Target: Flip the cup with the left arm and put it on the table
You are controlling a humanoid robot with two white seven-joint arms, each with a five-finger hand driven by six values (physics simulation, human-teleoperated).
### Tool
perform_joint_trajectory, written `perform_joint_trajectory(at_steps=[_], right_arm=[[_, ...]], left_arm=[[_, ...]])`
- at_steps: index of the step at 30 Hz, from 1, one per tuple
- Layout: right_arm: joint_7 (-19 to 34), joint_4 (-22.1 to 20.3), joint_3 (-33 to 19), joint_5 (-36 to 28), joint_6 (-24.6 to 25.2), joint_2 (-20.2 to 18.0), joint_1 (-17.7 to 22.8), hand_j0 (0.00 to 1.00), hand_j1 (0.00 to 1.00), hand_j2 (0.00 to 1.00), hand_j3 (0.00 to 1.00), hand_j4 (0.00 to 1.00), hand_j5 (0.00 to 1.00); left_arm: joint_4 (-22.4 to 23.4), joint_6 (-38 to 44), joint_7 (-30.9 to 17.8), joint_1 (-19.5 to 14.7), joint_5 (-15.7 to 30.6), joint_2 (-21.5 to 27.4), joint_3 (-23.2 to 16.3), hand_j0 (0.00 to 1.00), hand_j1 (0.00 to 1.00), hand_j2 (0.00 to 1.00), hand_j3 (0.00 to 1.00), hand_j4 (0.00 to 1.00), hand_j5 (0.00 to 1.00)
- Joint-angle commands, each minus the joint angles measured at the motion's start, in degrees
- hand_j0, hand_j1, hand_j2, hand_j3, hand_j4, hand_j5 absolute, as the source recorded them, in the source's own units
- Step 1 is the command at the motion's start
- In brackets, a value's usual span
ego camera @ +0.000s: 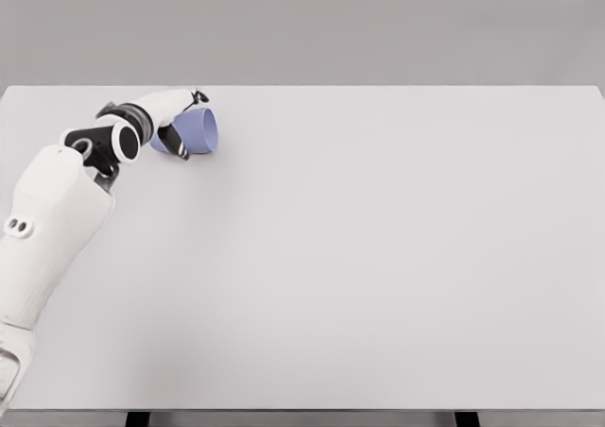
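Cup (200, 129) is what we track here: a blue-violet one, lying on its side at the far left of the table (378, 257), its open mouth turned to the right. Nearest to us, our left arm (47, 229) comes in at the lower left corner and reaches away across the white top. Farther out, its wrist bends right, and our left hand (178, 125) is at the cup. We see its fingers (177, 144) curled around the cup's base end, gripping it. Whether the cup touches the table we cannot tell.
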Motion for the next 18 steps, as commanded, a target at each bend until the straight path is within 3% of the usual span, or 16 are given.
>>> perform_joint_trajectory(at_steps=[1,7,10,18], right_arm=[[0.0,0.0,0.0,0.0,0.0,0.0,0.0,1.00,1.00,1.00,1.00,1.00,1.00],[0.0,0.0,0.0,0.0,0.0,0.0,0.0,1.00,1.00,1.00,1.00,1.00,1.00],[0.0,0.0,0.0,0.0,0.0,0.0,0.0,1.00,1.00,1.00,1.00,1.00,1.00],[0.0,0.0,0.0,0.0,0.1,0.0,0.0,1.00,1.00,1.00,1.00,1.00,1.00]], left_arm=[[1.9,-0.2,0.0,0.0,-0.2,-0.4,-0.4,0.95,0.95,0.95,0.95,0.95,0.95],[2.0,-0.9,0.0,-0.3,-2.0,-1.8,-0.4,0.95,0.95,0.95,0.95,0.95,0.95],[4.1,-0.9,0.0,-1.3,-2.2,-2.5,-0.4,0.94,0.94,0.94,0.94,0.94,0.94],[4.2,-0.7,0.0,-1.2,-2.1,-2.7,-0.3,0.71,0.71,0.71,0.71,0.71,0.71]])
